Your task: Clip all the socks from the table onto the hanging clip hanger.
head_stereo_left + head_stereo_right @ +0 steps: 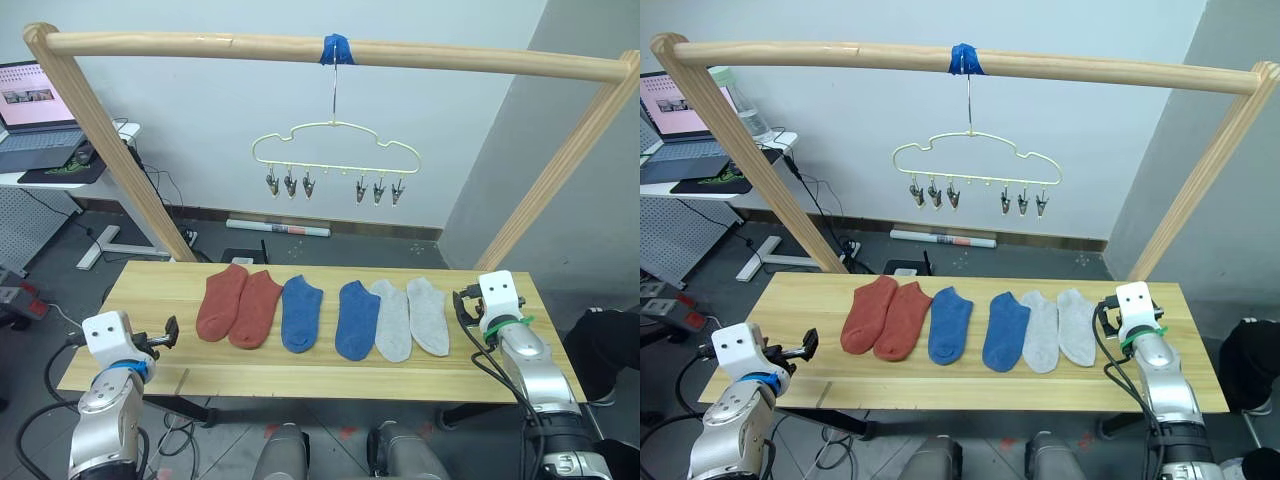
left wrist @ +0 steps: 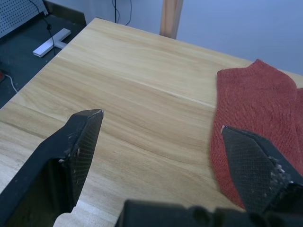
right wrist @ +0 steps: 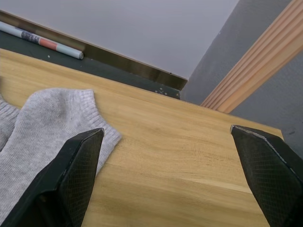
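While the head views take in six soft ankle socks (image 1: 325,312) in a row on the pale-yellow wood-grain table (image 1: 300,377), two rust-red, two blue, two grey, under the cloud-shaped wire clip hanger (image 1: 335,150) with six metal clips, wrist views show left gripper (image 2: 161,135) and right gripper (image 3: 173,146) spread apart

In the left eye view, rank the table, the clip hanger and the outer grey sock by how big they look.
1. The table, widest by far.
2. The clip hanger, though it hangs nearer to the camera, so its true size is unsure.
3. The outer grey sock, plainly smallest.
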`<state>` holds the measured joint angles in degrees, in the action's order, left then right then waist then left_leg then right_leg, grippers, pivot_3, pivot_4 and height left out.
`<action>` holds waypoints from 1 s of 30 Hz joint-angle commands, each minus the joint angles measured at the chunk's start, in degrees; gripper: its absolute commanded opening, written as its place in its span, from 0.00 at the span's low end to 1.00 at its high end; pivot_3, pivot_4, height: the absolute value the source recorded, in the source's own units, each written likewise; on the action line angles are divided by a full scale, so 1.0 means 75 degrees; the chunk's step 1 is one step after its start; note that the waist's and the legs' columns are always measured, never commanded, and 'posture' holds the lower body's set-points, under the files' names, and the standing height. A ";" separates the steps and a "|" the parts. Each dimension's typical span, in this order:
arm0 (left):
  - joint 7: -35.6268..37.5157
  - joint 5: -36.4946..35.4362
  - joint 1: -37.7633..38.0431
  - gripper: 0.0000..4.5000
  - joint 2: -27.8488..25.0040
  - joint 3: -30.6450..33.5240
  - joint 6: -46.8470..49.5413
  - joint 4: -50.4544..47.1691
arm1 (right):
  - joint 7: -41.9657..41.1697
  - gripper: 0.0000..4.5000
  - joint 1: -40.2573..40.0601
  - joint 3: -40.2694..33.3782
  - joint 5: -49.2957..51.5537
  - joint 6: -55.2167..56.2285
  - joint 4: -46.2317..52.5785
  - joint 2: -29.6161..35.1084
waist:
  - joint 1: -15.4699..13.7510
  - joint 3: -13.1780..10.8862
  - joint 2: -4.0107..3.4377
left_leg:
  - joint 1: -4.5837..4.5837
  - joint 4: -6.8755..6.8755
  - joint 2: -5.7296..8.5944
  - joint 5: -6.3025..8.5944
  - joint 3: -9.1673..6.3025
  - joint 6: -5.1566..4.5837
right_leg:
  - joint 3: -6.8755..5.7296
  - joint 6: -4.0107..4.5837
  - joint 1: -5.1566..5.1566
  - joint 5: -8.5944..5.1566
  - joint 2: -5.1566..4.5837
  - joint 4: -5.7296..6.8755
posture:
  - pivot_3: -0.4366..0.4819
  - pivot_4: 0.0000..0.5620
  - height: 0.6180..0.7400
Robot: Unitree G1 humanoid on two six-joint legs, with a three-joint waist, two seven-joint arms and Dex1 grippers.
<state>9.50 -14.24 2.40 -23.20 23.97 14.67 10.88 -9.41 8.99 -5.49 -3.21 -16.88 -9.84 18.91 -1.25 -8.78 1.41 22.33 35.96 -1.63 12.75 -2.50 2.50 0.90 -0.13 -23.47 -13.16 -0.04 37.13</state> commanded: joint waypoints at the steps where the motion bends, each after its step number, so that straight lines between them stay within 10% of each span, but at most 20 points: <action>1: -0.0040 -0.0017 0.0003 0.99 -0.0045 0.0116 0.0014 -0.0323 | 0.0133 1.00 0.0100 -0.0105 0.0021 0.0082 0.0137 0.0001 | -0.0001 0.0000 0.0000 | 0.0000 0.0000 0.0000 0.0000 -0.0001 0.0000 | 0.0000 0.0000 0.0000 0.0000 0.0000 0.0000 | 0.57 0.20 1.00; 15: 0.0202 -0.0099 -0.0092 0.99 -0.0164 0.0100 0.0026 -0.0385 | -0.0053 1.00 0.0004 0.0059 -0.0023 0.0197 0.0427 0.0116 | 0.0007 0.0000 0.0000 | -0.0001 0.0002 0.0000 0.0000 0.0000 0.0000 | 0.0001 -0.0001 0.0001 0.0001 0.0000 0.0001 | 0.56 0.22 1.00; 30: 0.2488 -0.0998 -0.2352 0.99 -0.1046 -0.0745 0.0047 -0.1223 | -0.4623 1.00 0.1690 0.1201 0.3178 -0.1446 0.3526 0.0979 | 0.0078 -0.0013 -0.0006 | -0.0037 0.0015 -0.0005 -0.0002 -0.0008 -0.0002 | 0.0003 0.0006 0.0036 -0.0002 0.0019 0.0005 | 0.53 0.22 1.00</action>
<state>27.36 -22.39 -14.41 -31.11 19.17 15.76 0.53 -42.41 20.74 3.55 17.30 -24.87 14.55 26.30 -0.66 -8.88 1.37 22.02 36.01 -1.66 12.75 -2.55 2.49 0.94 -0.11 -23.17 -13.17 0.10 37.11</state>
